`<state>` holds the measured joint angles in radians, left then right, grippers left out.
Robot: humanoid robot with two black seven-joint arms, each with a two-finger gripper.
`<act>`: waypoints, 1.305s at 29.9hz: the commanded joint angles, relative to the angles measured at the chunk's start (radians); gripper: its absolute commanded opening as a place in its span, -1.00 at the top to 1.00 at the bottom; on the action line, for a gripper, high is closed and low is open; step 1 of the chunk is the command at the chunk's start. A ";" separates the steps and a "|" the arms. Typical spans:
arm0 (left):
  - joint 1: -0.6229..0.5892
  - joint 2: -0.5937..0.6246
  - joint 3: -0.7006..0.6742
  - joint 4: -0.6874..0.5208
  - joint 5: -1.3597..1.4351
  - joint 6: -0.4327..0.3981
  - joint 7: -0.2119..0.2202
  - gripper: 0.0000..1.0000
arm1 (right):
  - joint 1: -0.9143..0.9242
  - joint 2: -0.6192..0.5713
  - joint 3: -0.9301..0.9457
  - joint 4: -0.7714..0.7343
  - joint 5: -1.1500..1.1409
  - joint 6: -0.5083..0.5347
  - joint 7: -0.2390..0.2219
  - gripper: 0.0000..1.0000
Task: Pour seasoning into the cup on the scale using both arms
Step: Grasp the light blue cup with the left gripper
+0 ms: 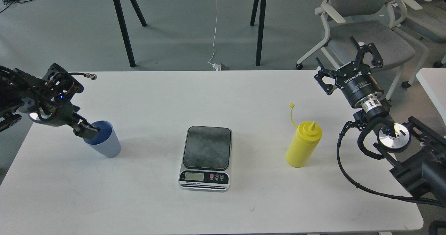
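Note:
The pale blue cup [106, 145] stands on the left of the white table [244, 92]. My left gripper [87, 132] reaches down from the left, its dark tip at the cup's left rim and overlapping the opening. Its fingers cannot be told apart. The scale [206, 156] lies at the table's middle with nothing on its dark platform. The yellow seasoning bottle [302, 147] stands upright to the right of the scale, its tethered cap [292, 105] sticking up. My right gripper [339, 59] is open and empty, above the table's far right edge, behind the bottle.
Grey office chairs [366, 29] stand behind the table's right side. Black legs of another table [259, 25] and a white cable [214, 36] are on the floor behind. A second white table's edge [433, 85] shows at the far right.

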<state>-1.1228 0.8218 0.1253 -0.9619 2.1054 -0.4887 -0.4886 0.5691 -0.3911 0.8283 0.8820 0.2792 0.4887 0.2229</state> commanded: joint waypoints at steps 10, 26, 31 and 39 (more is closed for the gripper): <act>0.024 -0.044 -0.001 0.011 -0.001 0.000 0.000 -0.99 | -0.003 -0.003 0.000 0.000 0.000 0.000 0.000 -0.99; 0.054 -0.085 -0.001 0.086 -0.011 0.000 0.000 -0.51 | -0.003 -0.003 0.002 -0.002 0.000 0.000 0.000 -0.99; 0.054 -0.087 0.002 0.086 -0.067 0.000 0.000 -0.31 | -0.003 -0.003 0.002 -0.002 0.000 0.000 0.001 -0.99; 0.055 -0.084 0.004 0.091 -0.068 0.000 0.000 0.06 | -0.005 -0.005 0.002 -0.003 0.000 0.000 0.000 -0.99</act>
<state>-1.0692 0.7364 0.1272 -0.8719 2.0373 -0.4886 -0.4887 0.5646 -0.3957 0.8294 0.8799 0.2792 0.4887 0.2238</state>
